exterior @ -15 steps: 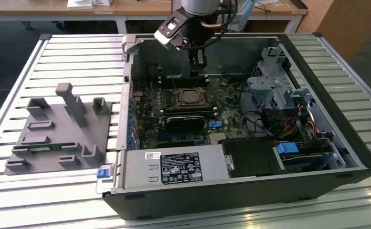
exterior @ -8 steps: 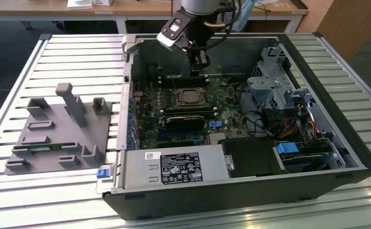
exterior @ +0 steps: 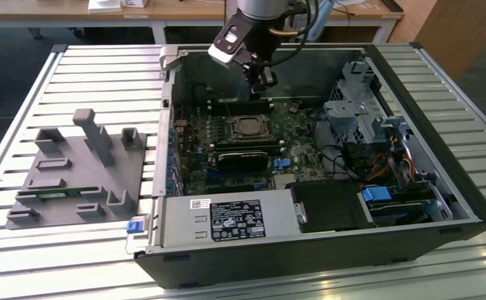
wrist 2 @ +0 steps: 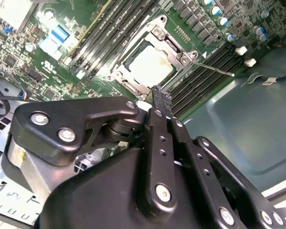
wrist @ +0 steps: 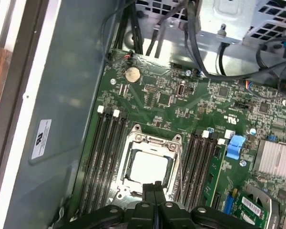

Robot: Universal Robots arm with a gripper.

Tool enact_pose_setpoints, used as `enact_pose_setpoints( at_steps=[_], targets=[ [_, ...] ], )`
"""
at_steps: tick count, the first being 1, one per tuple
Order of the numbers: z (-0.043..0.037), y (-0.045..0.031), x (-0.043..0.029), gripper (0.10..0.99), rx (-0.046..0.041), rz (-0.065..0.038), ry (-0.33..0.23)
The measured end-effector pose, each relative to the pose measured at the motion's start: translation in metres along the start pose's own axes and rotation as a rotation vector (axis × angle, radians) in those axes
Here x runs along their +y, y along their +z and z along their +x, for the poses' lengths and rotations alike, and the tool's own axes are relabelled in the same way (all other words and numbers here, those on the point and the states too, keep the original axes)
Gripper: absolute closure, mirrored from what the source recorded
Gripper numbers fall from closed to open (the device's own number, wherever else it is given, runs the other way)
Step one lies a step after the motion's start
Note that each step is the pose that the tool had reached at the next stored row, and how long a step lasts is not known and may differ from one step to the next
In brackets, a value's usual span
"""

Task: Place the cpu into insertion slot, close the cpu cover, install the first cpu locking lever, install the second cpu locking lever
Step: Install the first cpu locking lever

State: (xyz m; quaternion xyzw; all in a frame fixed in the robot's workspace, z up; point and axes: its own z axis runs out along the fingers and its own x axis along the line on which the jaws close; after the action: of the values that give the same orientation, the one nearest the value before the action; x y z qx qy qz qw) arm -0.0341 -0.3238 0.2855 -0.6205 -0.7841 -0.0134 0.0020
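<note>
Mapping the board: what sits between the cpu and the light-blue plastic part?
In the first wrist view, the rim of the cpu cover and then long black slots lie between the cpu and the light-blue part.

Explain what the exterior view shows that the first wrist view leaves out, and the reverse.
Exterior view adds the grey plastic fixture with upright pegs, the slatted metal table and the silvery labelled power-supply box. First wrist view adds the round silver coin battery and the white label on the grey case wall. Both share the green motherboard, the square silver-grey cpu in its silvery-rimmed insertion slot, and the shut black gripper nearby.
</note>
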Motion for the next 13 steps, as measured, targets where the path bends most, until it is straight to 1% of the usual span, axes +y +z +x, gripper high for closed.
enact_pose_setpoints(
  at_steps=[13],
  targets=[
    [0.0000, 0.0000, 0.0000, 0.980, 0.0015, 0.002, -0.081]
  ],
)
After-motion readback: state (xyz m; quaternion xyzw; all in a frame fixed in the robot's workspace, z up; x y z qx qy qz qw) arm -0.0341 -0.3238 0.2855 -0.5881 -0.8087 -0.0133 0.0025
